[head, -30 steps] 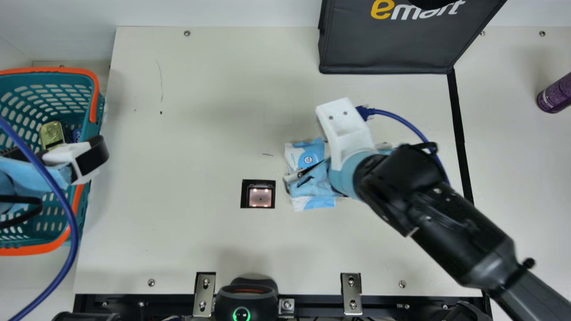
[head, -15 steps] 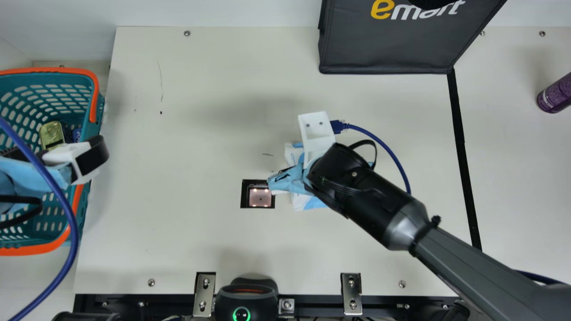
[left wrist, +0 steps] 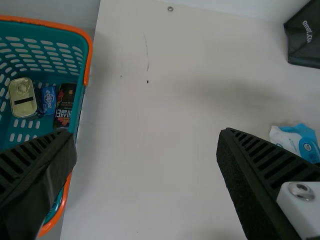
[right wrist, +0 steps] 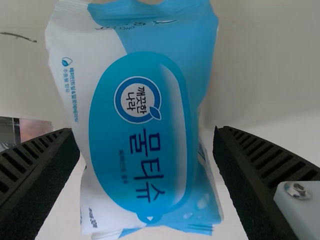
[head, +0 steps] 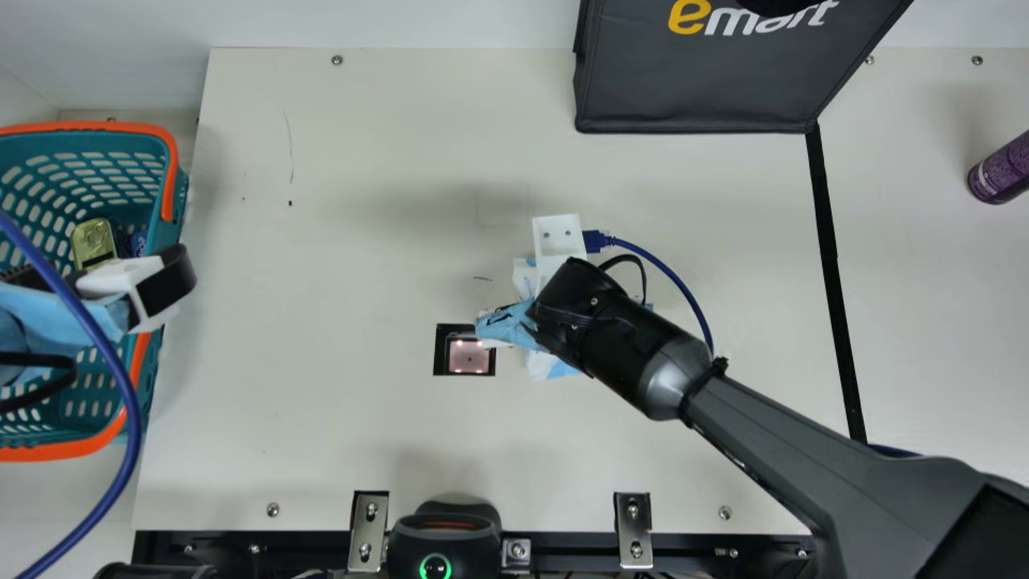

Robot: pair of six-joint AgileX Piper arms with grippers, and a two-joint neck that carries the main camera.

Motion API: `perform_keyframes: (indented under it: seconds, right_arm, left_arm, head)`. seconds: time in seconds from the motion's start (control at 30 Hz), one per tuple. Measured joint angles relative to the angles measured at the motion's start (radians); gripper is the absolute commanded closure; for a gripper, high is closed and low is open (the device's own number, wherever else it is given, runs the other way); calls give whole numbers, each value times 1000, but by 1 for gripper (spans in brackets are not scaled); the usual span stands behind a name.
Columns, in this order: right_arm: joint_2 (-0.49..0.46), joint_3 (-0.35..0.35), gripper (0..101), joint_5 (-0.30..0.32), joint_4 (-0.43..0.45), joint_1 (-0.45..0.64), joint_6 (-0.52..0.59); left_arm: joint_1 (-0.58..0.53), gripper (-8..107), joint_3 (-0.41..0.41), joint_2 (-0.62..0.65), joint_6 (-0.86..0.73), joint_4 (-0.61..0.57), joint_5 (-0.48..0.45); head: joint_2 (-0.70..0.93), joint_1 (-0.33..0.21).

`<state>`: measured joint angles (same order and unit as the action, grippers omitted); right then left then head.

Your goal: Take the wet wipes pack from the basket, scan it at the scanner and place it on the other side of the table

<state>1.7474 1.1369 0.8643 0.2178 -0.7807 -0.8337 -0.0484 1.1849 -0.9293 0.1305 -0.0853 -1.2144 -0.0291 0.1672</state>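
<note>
A blue-and-white wet wipes pack point(right wrist: 135, 115) lies flat on the cream tabletop point(head: 338, 434), label up, near the scanner point(head: 469, 356), a small lit window in a black square; the pack is to the scanner's right, partly hidden in the main view under the right arm; the right tool point(head: 506, 324) is over it, its two black ribbed fingers spread wide, one on either side of the pack, apparently without a grip on it, though contact at the edges is hard to judge; farther right, a black strip point(head: 828, 241) runs along the surface, and beyond it lies a purple container point(head: 999, 170); a dark bag point(head: 691, 88) is at the far side; at the left is a teal basket point(head: 166, 189) with an orange rim, holding a gold tin point(left wrist: 23, 97) and a blue packet point(left wrist: 48, 100); the left tool point(head: 116, 281) is above the basket's inner side, fingers wide apart, holding nothing.
</note>
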Motion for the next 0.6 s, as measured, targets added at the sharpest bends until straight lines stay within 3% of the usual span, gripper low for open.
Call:
perform_keyframes:
  seconds: [0.07, 0.53, 0.6]
  right_arm:
    - [7, -1, 6, 0, 0, 2, -5]
    - [21, 1, 100, 1, -11, 6, -7]
    - [15, 1, 101, 10, -10, 6, -7]
  left_arm:
    - [0, 9, 0, 0, 0, 0, 0]
    - [0, 9, 0, 0, 0, 0, 0]
    - [0, 9, 0, 0, 0, 0, 0]
  head:
    - [0, 0]
    - [0, 0]
    - [0, 0]
